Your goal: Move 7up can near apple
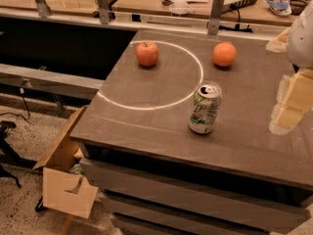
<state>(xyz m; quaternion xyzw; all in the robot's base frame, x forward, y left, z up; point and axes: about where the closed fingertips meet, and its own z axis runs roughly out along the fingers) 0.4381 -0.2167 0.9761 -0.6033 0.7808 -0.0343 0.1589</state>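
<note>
Plainly, the can [205, 107] could be toppled if clipped high by the hand [288, 104] near it (open).

The 7up can [205, 107] is seen upright toward the front of the surface [146, 124], well apart from the apple [147, 53] at the back left. An orange fruit [224, 54] is set behind the can. What seems to be the gripper [289, 102] is held at the right edge.
</note>
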